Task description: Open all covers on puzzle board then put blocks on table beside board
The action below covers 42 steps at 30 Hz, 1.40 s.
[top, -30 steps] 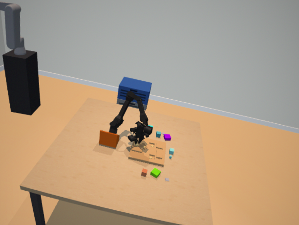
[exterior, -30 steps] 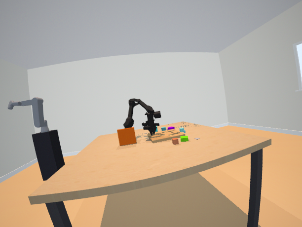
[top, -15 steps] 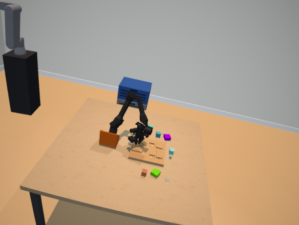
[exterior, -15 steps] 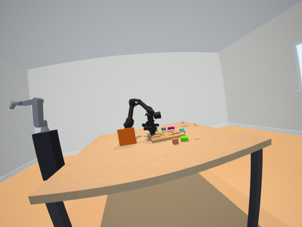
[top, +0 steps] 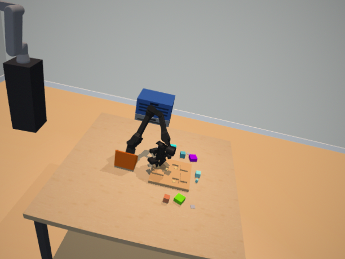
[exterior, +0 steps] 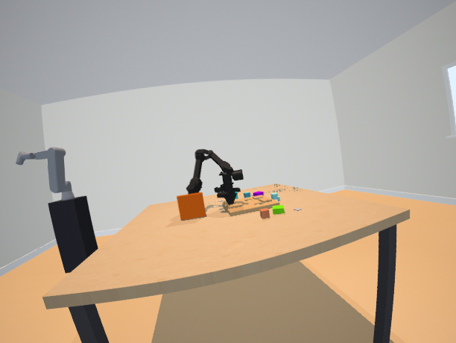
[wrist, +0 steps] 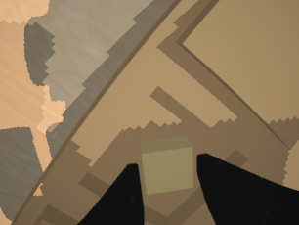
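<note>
Board (top: 169, 184) (exterior: 253, 209) (wrist: 109, 114) partly worked; covers' state unclear; pale knob flanked by part-open, empty end effector (top: 159, 165) (exterior: 231, 203) (wrist: 168, 168); clearing remains.

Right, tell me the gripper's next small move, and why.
Probably close the gripper a little further: in the wrist view its fingertips stand either side of the pale yellow knob on the puzzle board, with slim gaps.
</note>
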Each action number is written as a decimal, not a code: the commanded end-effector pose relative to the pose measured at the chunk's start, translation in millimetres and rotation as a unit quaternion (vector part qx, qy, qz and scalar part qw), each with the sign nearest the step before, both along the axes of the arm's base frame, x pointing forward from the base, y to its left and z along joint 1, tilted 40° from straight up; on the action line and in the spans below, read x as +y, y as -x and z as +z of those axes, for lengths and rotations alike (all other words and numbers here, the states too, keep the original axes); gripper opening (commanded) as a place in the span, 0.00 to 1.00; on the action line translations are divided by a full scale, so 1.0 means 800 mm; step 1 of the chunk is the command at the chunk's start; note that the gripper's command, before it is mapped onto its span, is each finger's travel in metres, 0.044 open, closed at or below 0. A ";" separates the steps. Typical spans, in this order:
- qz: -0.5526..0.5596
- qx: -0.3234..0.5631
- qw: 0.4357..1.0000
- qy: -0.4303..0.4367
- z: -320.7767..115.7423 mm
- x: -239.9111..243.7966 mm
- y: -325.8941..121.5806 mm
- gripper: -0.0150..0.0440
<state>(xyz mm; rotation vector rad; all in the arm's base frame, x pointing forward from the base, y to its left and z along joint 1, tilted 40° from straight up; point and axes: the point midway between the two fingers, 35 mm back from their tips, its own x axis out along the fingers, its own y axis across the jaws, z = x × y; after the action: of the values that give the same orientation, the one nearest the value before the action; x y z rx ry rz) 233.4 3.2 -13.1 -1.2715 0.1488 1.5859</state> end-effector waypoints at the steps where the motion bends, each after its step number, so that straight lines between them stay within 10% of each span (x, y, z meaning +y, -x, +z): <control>1: 0.000 0.000 1.000 0.000 0.000 0.000 0.000 0.42; 42: -0.001 0.003 1.000 -0.002 0.041 -0.034 0.006 0.39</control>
<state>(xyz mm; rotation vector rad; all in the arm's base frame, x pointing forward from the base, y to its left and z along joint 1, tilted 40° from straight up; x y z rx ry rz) 228.5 -20.1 15.0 -1.2542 0.1537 1.5861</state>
